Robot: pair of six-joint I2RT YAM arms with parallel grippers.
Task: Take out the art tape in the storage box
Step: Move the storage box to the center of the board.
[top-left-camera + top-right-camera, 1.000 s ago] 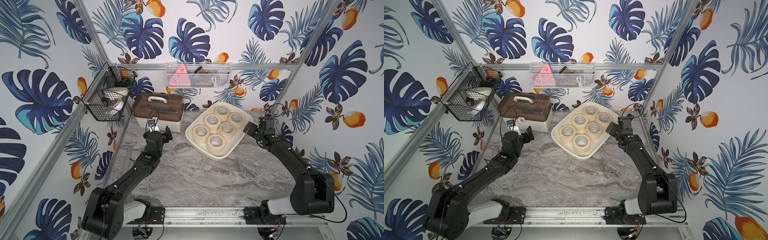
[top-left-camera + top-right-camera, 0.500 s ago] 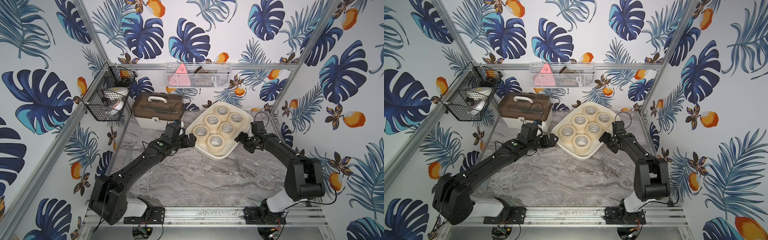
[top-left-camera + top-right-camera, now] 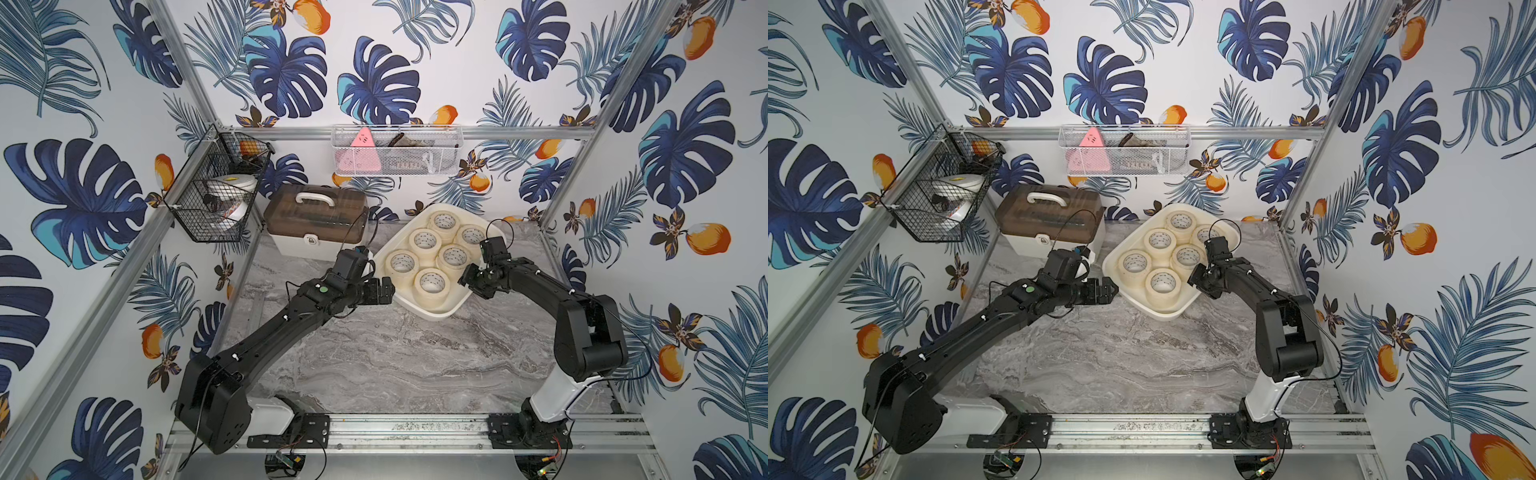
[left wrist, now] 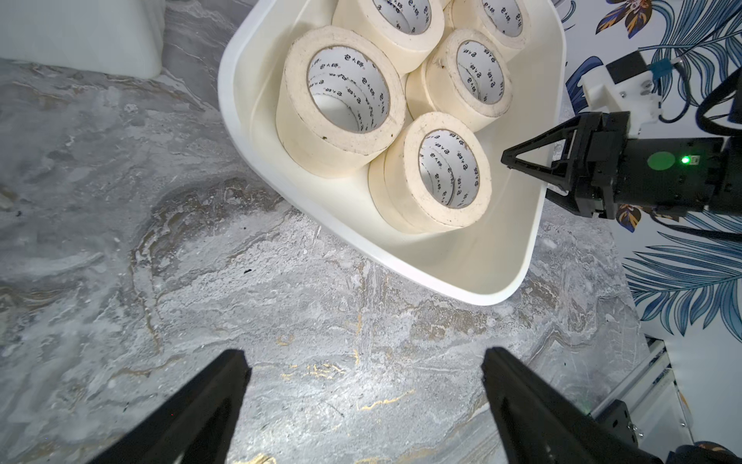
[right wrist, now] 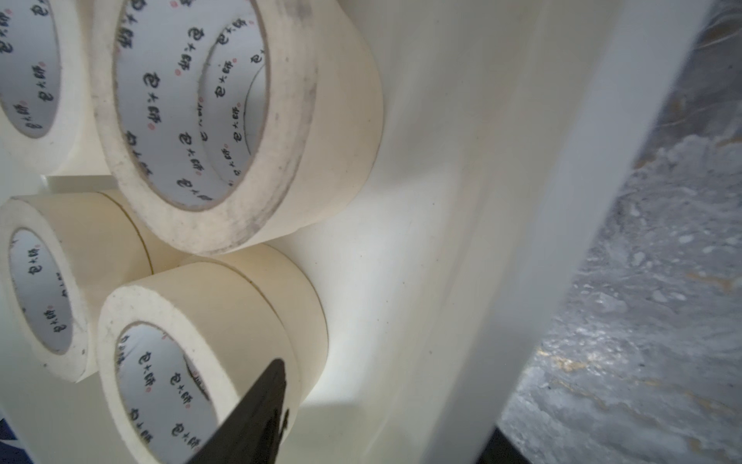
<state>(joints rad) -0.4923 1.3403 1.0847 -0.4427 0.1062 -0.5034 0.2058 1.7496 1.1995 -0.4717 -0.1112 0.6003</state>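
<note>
The storage box (image 3: pixel 434 316) (image 3: pixel 1160 316) is an off-white tub at the back of the marble table. It holds several cream rolls of art tape (image 3: pixel 432 296) (image 3: pixel 1163 296) stacked in twos. My left gripper (image 3: pixel 384 291) (image 3: pixel 1111 291) (image 4: pixel 363 361) is open and empty. It hovers over the table, just off the box's near left rim. My right gripper (image 3: pixel 467 282) (image 3: pixel 1196 279) (image 5: pixel 385 401) straddles the box's right wall (image 5: pixel 441 201). One finger (image 5: pixel 265 401) is inside beside a roll (image 5: pixel 241 305), the other outside. A gap still shows at the wall.
A white case with a brown lid (image 3: pixel 316 220) stands left of the box, near my left wrist. A black wire basket (image 3: pixel 216 191) hangs on the left post and a white mesh basket (image 3: pixel 395 149) on the back rail. Bare marble (image 3: pixel 395 361) spreads in front.
My left arm swung right to the box's left rim. My right gripper came forward and down onto the box's right wall, and its jaws have narrowed.
</note>
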